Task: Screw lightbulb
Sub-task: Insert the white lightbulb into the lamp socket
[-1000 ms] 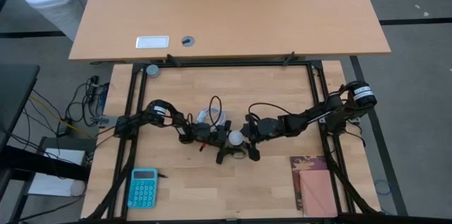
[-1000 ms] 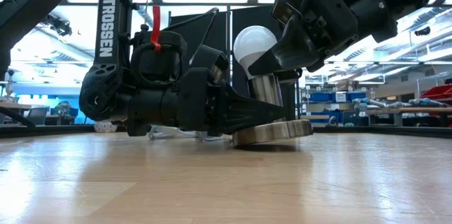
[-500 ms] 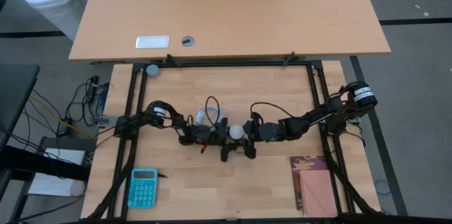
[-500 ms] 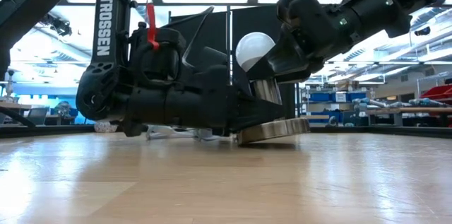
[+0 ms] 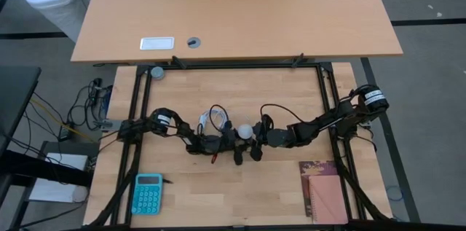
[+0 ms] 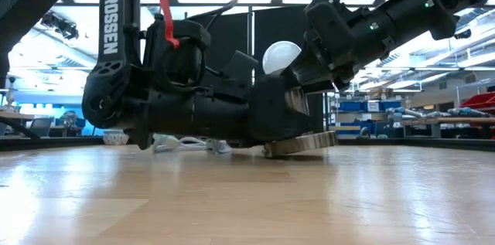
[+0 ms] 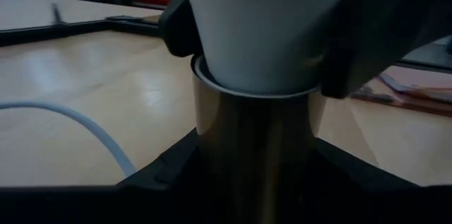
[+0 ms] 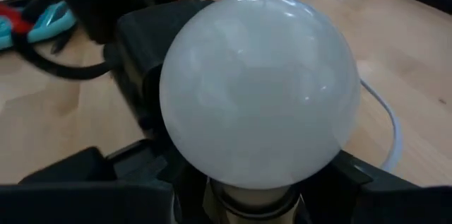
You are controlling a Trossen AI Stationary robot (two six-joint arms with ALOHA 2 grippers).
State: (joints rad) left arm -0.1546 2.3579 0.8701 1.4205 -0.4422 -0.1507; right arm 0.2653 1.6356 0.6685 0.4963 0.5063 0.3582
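Mid-worktop [image 5: 291, 180], the right end effector [image 5: 253, 142] clamps the lightbulb [image 5: 246, 130] from three o'clock — the left end effector [image 5: 234, 149], from nine o'clock, grips the metal socket [image 6: 298, 144] beneath.

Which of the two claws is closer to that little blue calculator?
Left. The left gripper, gripping the socket, sits farther back and right of the calculator; the right gripper, clamped on the lightbulb, lies just beyond it.

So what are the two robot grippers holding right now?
Left gripper: closed on the metal socket under the lightbulb.
Right gripper: closed on the lightbulb.
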